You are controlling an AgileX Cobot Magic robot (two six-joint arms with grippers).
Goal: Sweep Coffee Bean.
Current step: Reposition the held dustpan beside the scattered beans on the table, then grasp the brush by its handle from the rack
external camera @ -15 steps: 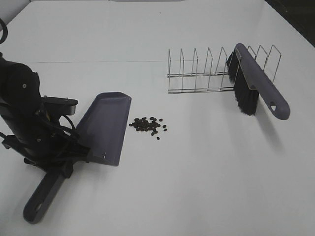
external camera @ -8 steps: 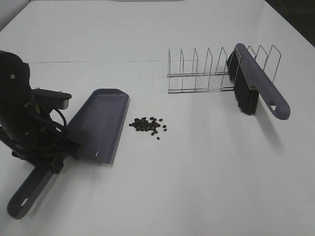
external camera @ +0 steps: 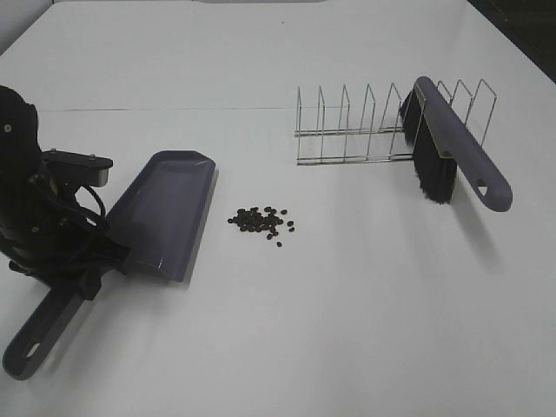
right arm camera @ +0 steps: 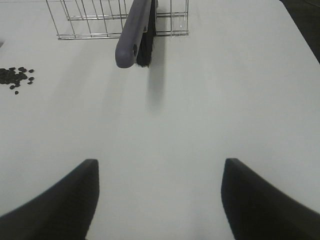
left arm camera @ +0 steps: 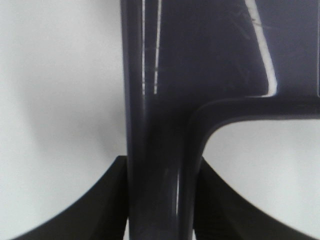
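Exterior high view: the left gripper [external camera: 94, 271] is clamped on the handle of the grey-purple dustpan [external camera: 163, 215], at the point where the handle meets the pan. The coffee beans [external camera: 261, 221] lie in a small loose heap on the white table [external camera: 347, 330], to the right of the pan's open edge and apart from it. Compared with one second ago, the dustpan has shifted to the left: the gap between its edge and the beans is wider, and its handle end now lies nearer the lower left corner. The beans, the brush [external camera: 453, 143] and the wire rack [external camera: 347, 135] have not moved. The brush leans in the rack, bristles downward, well to the right of the beans.

Left wrist view: both fingers of the left gripper [left arm camera: 160, 200] press against the dustpan [left arm camera: 200, 60] handle.

Right wrist view: the right gripper [right arm camera: 160, 192] hangs above bare table, fingers apart with nothing between them; the brush [right arm camera: 131, 37], rack [right arm camera: 85, 22] and beans [right arm camera: 16, 76] lie beyond.
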